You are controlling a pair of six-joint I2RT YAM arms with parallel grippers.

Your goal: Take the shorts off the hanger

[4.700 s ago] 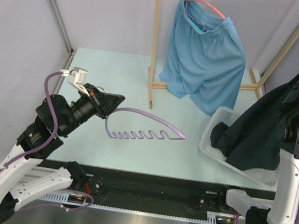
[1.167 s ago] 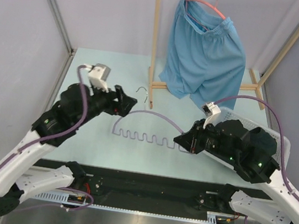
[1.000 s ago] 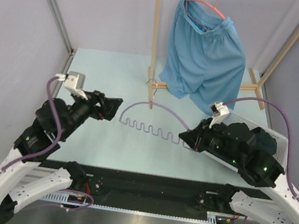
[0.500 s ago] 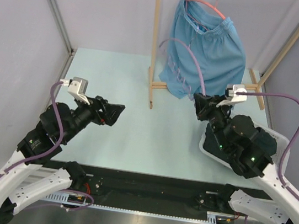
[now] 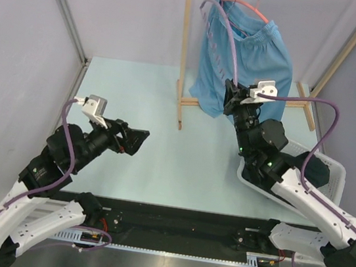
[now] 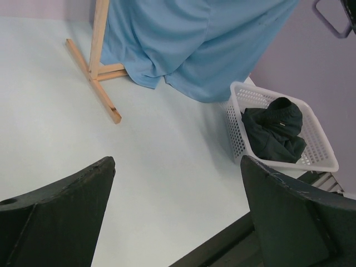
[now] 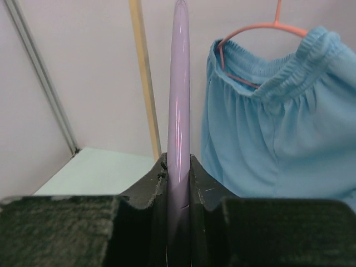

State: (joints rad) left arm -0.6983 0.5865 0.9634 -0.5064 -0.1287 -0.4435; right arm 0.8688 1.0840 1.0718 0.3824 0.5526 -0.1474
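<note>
Mint table (image 5: 137, 94), lilac walls (image 5: 116, 5), blue shorts (image 5: 258, 58).

No legible text, label, brand name, number or sign can be read on any surface in the three views.
</note>
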